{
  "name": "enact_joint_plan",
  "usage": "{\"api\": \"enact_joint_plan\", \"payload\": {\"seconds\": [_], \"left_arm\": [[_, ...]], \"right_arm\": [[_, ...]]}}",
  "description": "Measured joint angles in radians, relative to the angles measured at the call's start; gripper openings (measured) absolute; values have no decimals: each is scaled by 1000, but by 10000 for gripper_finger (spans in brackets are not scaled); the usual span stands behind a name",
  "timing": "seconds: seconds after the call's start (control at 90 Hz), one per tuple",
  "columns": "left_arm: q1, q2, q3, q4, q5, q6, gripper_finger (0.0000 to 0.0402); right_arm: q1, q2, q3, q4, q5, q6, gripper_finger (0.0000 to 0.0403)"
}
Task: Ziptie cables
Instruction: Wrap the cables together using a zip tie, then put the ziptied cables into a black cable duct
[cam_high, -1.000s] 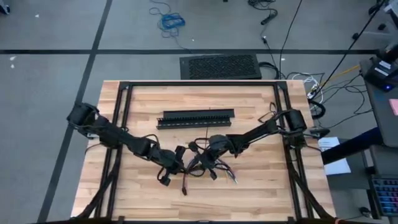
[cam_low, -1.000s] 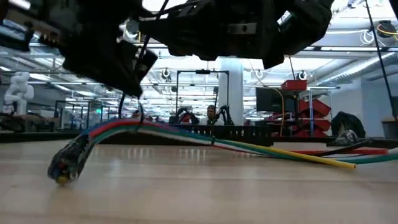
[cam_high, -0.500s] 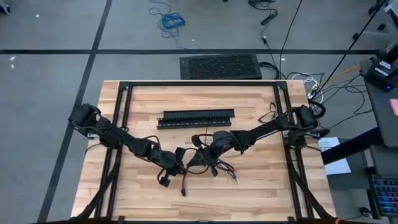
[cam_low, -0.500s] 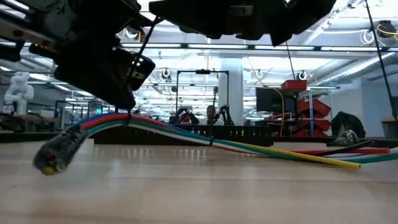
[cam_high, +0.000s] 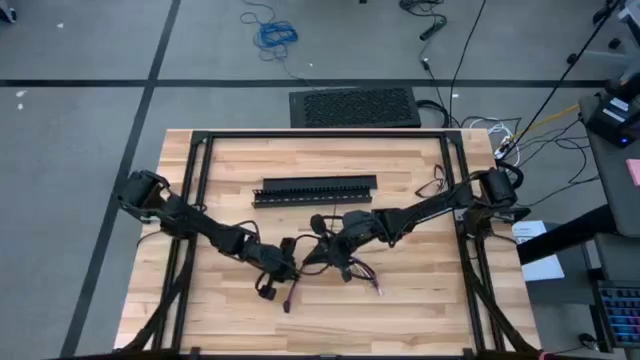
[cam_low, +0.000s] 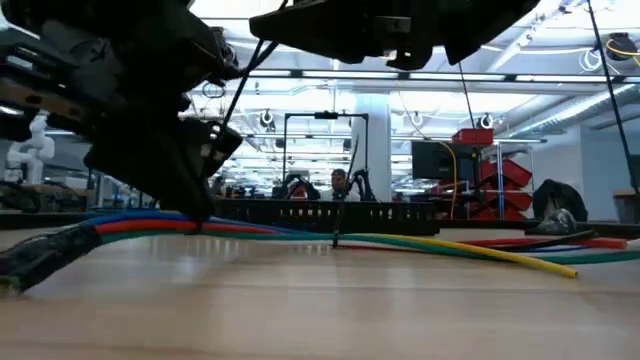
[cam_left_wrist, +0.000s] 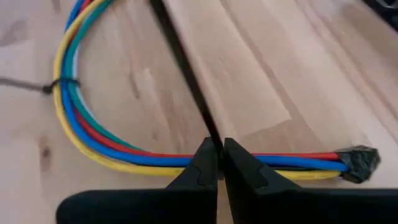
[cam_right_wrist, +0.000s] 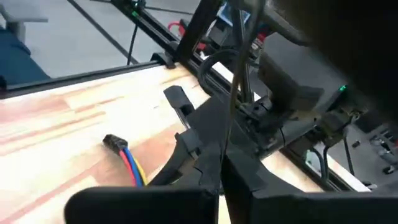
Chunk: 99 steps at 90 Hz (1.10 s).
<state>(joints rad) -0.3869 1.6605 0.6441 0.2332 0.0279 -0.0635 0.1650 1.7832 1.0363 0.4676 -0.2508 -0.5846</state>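
Pinching a thin black zip tie strip (cam_left_wrist: 186, 74) between shut fingers, the left gripper (cam_high: 283, 262) sits low at the middle of the butcher-block table (cam_high: 420, 310), directly over the cables (cam_left_wrist: 93, 134). In the left wrist view the strip runs straight away from the fingertips across the wood, while the coloured bundle passes crosswise just beyond them. That crossing is what the coming move seems to depend on: the bundle's long axis lies roughly at right angles to the strip, so the tie is set to wrap around the wires rather than run along them. The same view shows one small tie (cam_left_wrist: 61, 84) already cinched round the bend of the bundle, and a dark taped end (cam_left_wrist: 357, 162) nearby.

Moving rightward, the cables lie nearly flat on the table in the low view, trailing from beneath the left gripper toward loose yellow, green and red ends (cam_low: 540, 262).

The right gripper (cam_high: 322, 247) hovers just beside the left one, over the same stretch of wire. Its fingers look closed on the strip where it rises in the right wrist view (cam_right_wrist: 233, 93), though the hold is partly hidden. The left gripper is nearer the bundle than the right. The long black slotted bar (cam_high: 315, 189) lies apart, farther back.
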Motion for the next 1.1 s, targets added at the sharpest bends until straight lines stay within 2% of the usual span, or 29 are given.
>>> {"api": "enact_joint_plan", "payload": {"seconds": [0.167, 0.222, 0.378, 0.456, 0.511, 0.633, 0.7, 0.778, 0.889, 1.1], "left_arm": [[20, -114, 1, -44, -56, -118, 28], [23, -168, 5, -70, -73, -126, 40], [23, -286, 4, -171, -207, -161, 65], [23, -347, 5, -245, -309, -207, 73], [21, -381, 5, -305, -372, -262, 77], [-13, -435, 5, -377, -408, -433, 80], [-60, -448, 5, -377, -430, -539, 80], [-126, -436, 7, -381, -498, -692, 81], [-218, -377, 7, -380, -549, -875, 81], [-339, -221, 32, -365, -570, -1193, 81]], "right_arm": [[-3, -5, 5, -156, -3, 97, 18], [-3, -8, 4, -217, -2, 120, 37], [9, -41, 3, -314, 21, 162, 112], [19, -70, 2, -383, 133, 194, 148], [30, -104, 2, -423, 271, 219, 169], [70, -190, 3, -594, 565, 285, 190], [96, -234, -3, -696, 625, 347, 190], [122, -282, -31, -751, 642, 440, 187], [148, -320, -149, -709, 646, 574, 181], [167, -314, -402, -392, 646, 822, 179]]}}
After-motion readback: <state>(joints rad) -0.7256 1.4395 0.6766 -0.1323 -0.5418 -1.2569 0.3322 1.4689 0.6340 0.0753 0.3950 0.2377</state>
